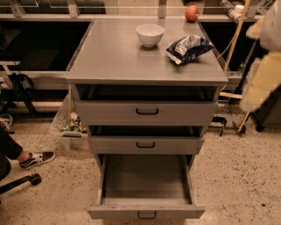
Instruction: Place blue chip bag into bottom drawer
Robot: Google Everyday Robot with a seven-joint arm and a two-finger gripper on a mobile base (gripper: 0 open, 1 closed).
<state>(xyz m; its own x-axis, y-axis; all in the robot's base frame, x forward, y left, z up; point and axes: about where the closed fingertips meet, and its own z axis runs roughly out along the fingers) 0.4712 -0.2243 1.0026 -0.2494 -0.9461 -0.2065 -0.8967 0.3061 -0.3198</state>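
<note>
**Bag on cabinet top, bottom drawer open, gripper off to the side**

Blue chip bag (189, 47) flat on the cabinet (114, 61) top, right rear part, near the right edge. Not lifted, nothing touching it. Free on all sides, so probably easy to take from above or from the cabinet's right.

Bottom drawer (147, 178) at the cabinet's base, pulled well out toward the front, bare grey floor showing. Looks set up as the drop spot, with no need to open anything first.

Gripper (259, 88) somewhere in the pale arm shape right of the cabinet, well apart from the bag, higher than the cabinet top. Clenched or released: released. Nothing visibly carried.

Also around:
- white bowl (150, 34) on the cabinet top, just left of the bag, apart from it. Worth avoiding on the reach.
- red apple (192, 13) on the ledge behind the cabinet.
- top drawer (147, 112) and middle drawer (145, 144) both slightly out. These overhang the rear of the bottom drawer, so only its front part is open from above.
- wooden pole (235, 39) leaning right of the cabinet, near the arm's path.
- clear bin (70, 127) left of the cabinet, and a shoe (37, 159) further left.
</note>
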